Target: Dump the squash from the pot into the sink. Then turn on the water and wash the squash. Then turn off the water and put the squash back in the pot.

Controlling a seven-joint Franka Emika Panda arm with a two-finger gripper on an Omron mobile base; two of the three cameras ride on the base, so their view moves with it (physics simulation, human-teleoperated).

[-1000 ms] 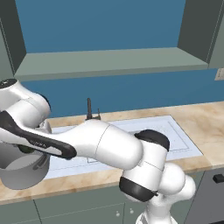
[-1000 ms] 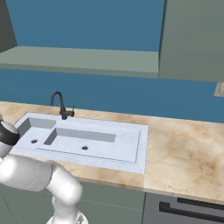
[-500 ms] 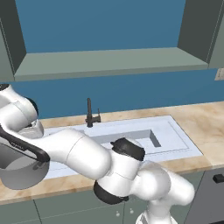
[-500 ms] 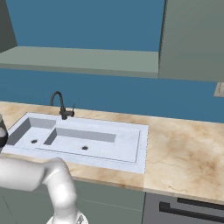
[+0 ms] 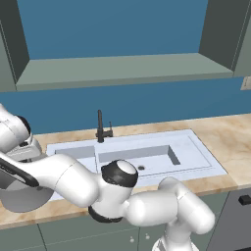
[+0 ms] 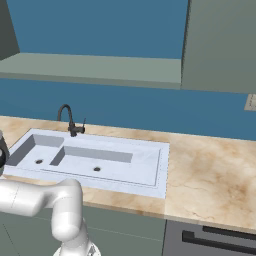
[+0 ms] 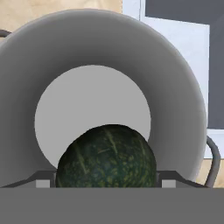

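My pincer [image 7: 105, 183] is above the open pot [image 7: 52, 65], its tips set wide on either side of the squash [image 7: 106, 156], holding it. The pot stands on the counter [image 5: 230, 142] just beside the sink [image 5: 196, 152].

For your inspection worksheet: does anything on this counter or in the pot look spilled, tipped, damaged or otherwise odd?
Nothing stands out. The squash is held above the pot, which stands on the counter left of the sink. Both basins look dry, with no water at the faucet. The end effector grips the squash.
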